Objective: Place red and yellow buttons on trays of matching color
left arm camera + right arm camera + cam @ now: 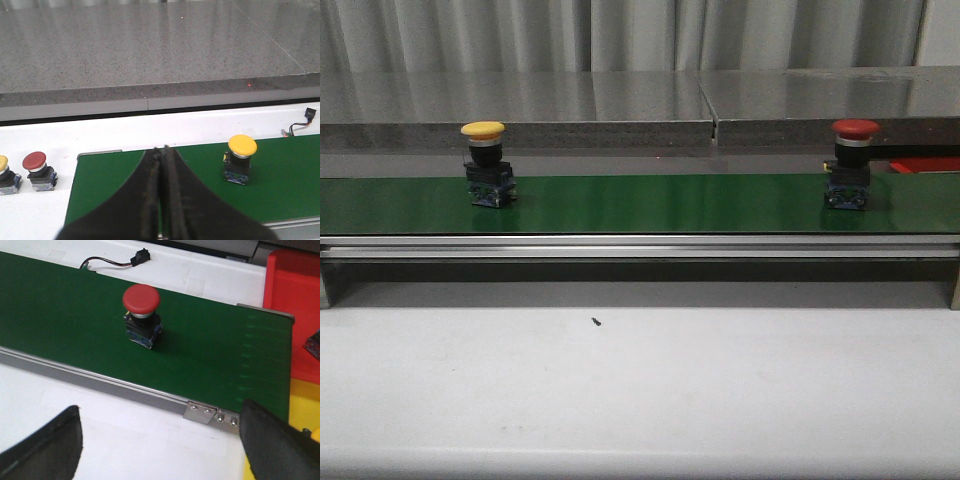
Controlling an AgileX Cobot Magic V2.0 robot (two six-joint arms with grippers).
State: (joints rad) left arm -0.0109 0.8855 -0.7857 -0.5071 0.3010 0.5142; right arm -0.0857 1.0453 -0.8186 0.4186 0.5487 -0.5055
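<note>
Right pincer [160, 450] spread wide, holding nothing, poised over the white table [640, 390] just short of the belt's near rail. Left pincer [162, 200] closed flat, fingers pressed together, also empty, at the near edge of the green conveyor belt [640, 205]

Red button [142, 315] upright on the belt, toward the robot's right end; pincer short of it and apart. Red tray [292, 305] just beyond that belt end, yellow tray [305, 405] beside it, nearer the robot

Yellow button [485, 162] upright on the belt toward the left end, apart from the left pincer. Off the left end, a spare red button [37, 170] and part of another yellow one [4, 172] sit on the white surface

Step in hand, by my reading: approach, nothing gripped yet. Red button looks the likely first pick: right pincer needs to reach forward, straddle the black body under the cap, close, then carry to the red tray. Left pincer must open before it can take the yellow one
</note>
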